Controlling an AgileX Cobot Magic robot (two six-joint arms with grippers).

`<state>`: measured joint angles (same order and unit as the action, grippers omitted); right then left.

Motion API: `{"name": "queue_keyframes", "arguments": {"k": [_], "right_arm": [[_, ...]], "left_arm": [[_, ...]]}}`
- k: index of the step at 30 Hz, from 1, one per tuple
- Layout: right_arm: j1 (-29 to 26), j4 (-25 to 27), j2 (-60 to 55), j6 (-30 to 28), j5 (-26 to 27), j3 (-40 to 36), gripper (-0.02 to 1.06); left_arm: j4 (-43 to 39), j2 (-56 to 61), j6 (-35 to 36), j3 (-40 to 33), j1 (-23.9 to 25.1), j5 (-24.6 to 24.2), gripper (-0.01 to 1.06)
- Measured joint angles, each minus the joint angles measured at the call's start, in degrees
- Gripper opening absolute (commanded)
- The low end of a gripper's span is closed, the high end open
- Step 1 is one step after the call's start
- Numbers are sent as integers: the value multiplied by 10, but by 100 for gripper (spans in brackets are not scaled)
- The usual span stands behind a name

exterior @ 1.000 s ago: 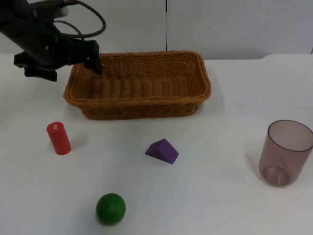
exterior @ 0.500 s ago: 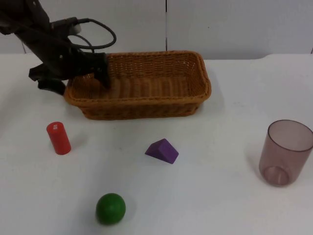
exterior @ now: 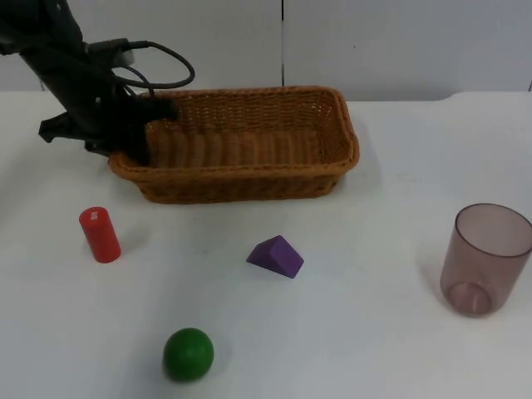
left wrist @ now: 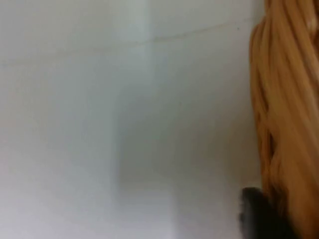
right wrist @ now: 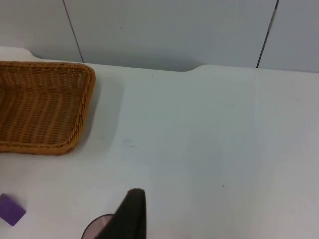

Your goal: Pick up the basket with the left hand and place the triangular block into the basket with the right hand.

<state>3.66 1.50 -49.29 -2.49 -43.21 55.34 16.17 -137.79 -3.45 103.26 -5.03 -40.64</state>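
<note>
The brown wicker basket (exterior: 249,179) stands at the back of the table. My left gripper (exterior: 133,137) is at its left end, shut on the rim. In the left wrist view the woven rim (left wrist: 284,124) lies right against the black fingertip (left wrist: 256,214). The purple triangular block (exterior: 276,256) lies on the table in front of the basket, untouched. The right wrist view looks from high up at the basket's right end (right wrist: 84,109) and the block (right wrist: 10,209), with a black fingertip (right wrist: 132,214) of the open right gripper far from both; that arm waits.
A red cylinder (exterior: 100,234) stands front left of the basket. Near the front edge lies a green ball (exterior: 188,353). A translucent pinkish cup (exterior: 485,258) stands at the right. The grey partition wall closes the table behind the basket.
The left gripper came down over the basket's left end, swung round it and closed on the rim. Basket, block and the other objects have not moved.
</note>
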Motion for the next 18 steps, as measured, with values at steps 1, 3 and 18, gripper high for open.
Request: {"name": "queue_keyframes", "arguments": {"k": [1,3,18], "right_arm": [[0,-1,0,-1,0,0,105],[0,-4,0,-1,0,0,105],[0,-11,0,-3,0,0,105]], "left_arm": [[5,-2,9,1,0,0,0],[7,-2,14,1,0,-2,0],[37,22,19,2,0,-93,0]]}}
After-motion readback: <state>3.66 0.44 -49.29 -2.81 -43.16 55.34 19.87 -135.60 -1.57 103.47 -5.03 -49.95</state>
